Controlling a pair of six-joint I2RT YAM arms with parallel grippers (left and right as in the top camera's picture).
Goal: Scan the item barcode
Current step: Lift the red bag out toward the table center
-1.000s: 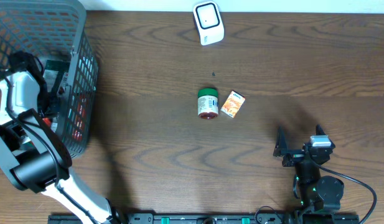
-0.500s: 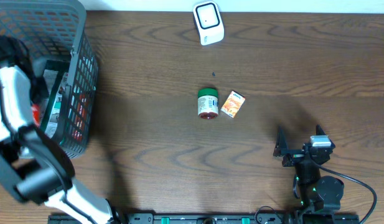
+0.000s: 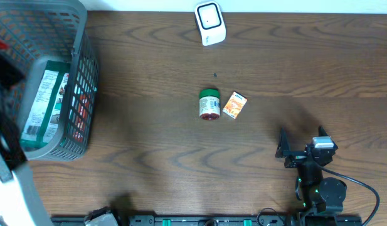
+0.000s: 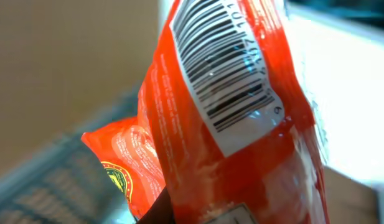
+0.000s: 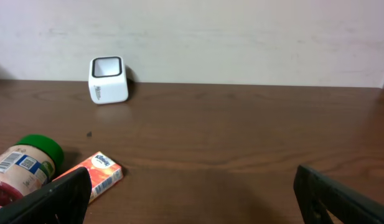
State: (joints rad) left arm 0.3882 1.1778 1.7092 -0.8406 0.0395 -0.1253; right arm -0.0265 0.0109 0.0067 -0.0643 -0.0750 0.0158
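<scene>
We have the red packet (image 4: 229, 137) pinched in the closed left tool (image 4: 160, 214), raised above the grey basket (image 3: 80, 81) at the left end of the surface (image 3: 149, 163). Its barcode label (image 4: 226, 74) faces the wrist camera. We judge the pick done. The carry to the white scanner (image 3: 209, 22) and the scan itself remain. The right tool (image 5: 192, 199) rests spread wide, empty.
</scene>
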